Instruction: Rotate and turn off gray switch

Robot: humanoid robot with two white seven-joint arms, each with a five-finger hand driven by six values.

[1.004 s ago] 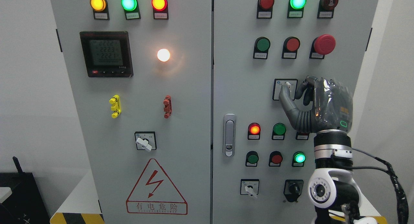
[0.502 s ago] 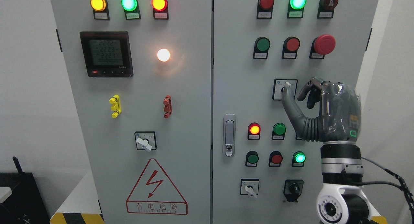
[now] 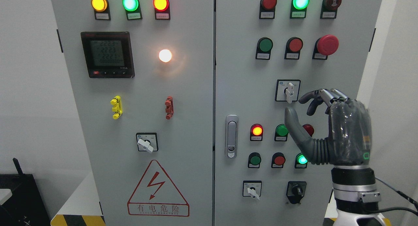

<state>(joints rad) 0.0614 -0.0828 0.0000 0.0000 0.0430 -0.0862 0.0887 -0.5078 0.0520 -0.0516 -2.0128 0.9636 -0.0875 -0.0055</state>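
The gray rotary switch sits in a black-framed plate on the right cabinet door, its white-gray handle pointing straight down. My right hand hangs just below and to the right of it, apart from the handle. Its thumb points up and its fingers are loosely curled, holding nothing. The left arm does not show.
Similar rotary switches sit at the lower left door and lower right door, beside a black knob. Around the hand are red and green buttons and lamps, a red mushroom stop button, and a door latch.
My right hand let go of the gray switch and drew back and to the right. The handle, hidden behind the thumb before, now shows pointing down.
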